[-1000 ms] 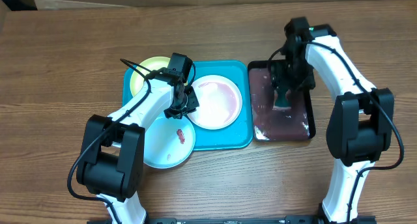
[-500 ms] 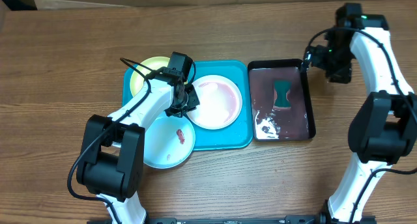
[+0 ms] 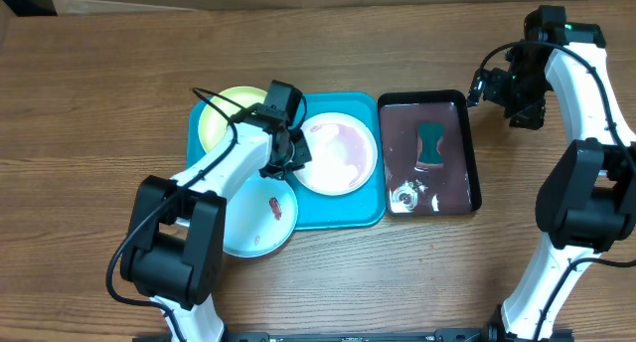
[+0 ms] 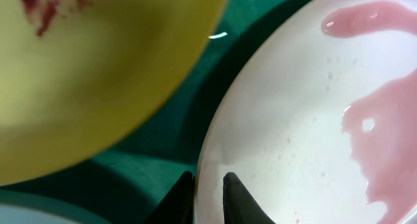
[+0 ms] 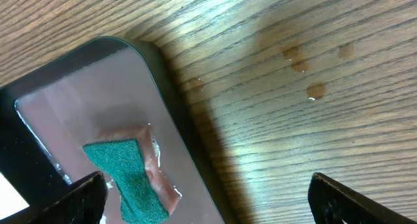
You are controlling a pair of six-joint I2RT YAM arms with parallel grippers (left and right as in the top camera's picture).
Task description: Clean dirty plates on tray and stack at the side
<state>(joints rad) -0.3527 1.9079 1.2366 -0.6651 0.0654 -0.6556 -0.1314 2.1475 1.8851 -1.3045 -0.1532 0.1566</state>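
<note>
On the turquoise tray (image 3: 343, 211) lies a white plate (image 3: 340, 155) with a pink watery film. My left gripper (image 3: 294, 155) is shut on its left rim. In the left wrist view one black finger of the left gripper (image 4: 208, 199) is under the white plate (image 4: 293, 146) and the other on top. A yellow-green plate (image 3: 225, 115) with a red smear sits at the tray's back left. A light blue plate (image 3: 254, 221) with a red smear overhangs the front left corner. My right gripper (image 3: 505, 87) hangs open and empty over the table.
A black tray (image 3: 469, 153) of reddish water stands right of the turquoise one, with a green sponge (image 3: 430, 145) lying in it. In the right wrist view the sponge (image 5: 127, 178) is at lower left. Water droplets (image 5: 316, 90) dot the wood.
My right gripper left the sponge in the black tray, swung right and back, and opened wide. My left gripper closed further on the white plate's rim, and the plate shifted slightly right.
</note>
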